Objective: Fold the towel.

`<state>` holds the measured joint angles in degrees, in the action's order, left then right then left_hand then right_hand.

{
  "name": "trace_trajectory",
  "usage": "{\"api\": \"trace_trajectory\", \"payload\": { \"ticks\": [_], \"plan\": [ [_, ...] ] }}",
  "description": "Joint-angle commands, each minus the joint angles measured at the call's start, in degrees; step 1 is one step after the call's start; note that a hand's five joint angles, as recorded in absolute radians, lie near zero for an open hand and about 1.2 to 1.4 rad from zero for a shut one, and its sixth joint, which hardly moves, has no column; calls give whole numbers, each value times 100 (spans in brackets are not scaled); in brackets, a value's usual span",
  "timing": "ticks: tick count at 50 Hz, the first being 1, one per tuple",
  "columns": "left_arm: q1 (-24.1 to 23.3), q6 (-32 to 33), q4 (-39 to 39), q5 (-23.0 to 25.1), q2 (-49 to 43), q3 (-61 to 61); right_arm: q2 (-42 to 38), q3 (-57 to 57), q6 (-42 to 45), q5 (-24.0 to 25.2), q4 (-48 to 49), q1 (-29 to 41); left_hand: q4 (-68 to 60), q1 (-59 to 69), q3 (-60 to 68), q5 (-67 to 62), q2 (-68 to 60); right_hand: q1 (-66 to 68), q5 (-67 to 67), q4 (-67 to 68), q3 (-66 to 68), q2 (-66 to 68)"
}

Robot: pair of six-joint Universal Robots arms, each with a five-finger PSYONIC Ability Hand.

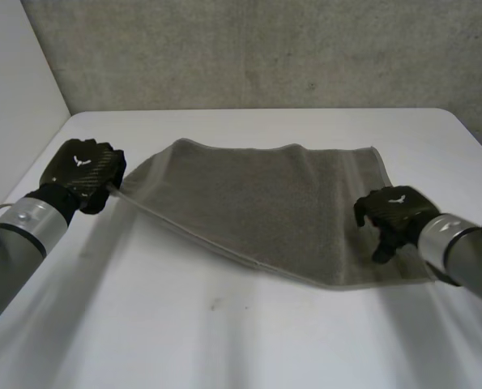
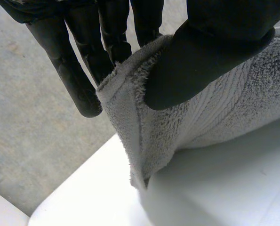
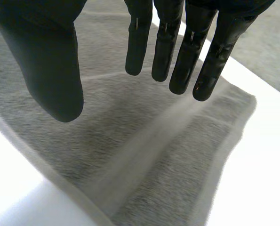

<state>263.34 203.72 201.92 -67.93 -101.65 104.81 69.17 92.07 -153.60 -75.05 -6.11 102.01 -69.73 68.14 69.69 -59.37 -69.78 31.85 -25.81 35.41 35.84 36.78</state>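
The left hand point(image 1: 85, 172) sits at the towel's left end, raised a little off the table, its arm point(image 1: 22, 229) reaching in from the near left. In its wrist view the thumb point(image 2: 210, 52) presses a hemmed corner of the grey towel point(image 1: 265, 207) against the fingers point(image 2: 107, 42), a firm pinch, and the cloth hangs from it to the table. The right hand point(image 1: 394, 215) is over the towel's right end, fingers point(image 3: 177, 52) straight and spread apart from the thumb, holding nothing. Whether its fingertips touch the cloth is hard to tell. From the head view the left hand's back hides the pinch. The rest of the towel lies spread across the middle of the white table point(image 1: 224, 340). A rough grey surface point(image 1: 265, 49) lies beyond the table, and a white wall point(image 1: 14, 81) stands at the left.
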Motion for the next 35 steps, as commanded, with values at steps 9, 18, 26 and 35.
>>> {"api": "trace_trajectory", "payload": {
  "ticks": [9,18,26,35],
  "plan": [
    [42,-34,-206,8,233,84,53,548,541,1238,-621,-1323,-1027,1186,1031,-1063,-1022,-92,487,-448,-491,-584],
    [139,-34,-197,8,163,75,26,1041,1342,1353,-66,-1693,-1027,1186,1031,-1063,-1022,44,352,-313,-356,-449],
    [165,-51,-189,8,136,75,-298,1199,1702,1599,680,-1807,-1027,1186,1031,-1063,-1022,714,-318,358,315,222],
    [165,-69,-171,8,75,75,-422,1129,1693,1608,980,-1807,-1027,1186,1031,-1063,-1022,1187,-792,831,788,695]
  ]
}}
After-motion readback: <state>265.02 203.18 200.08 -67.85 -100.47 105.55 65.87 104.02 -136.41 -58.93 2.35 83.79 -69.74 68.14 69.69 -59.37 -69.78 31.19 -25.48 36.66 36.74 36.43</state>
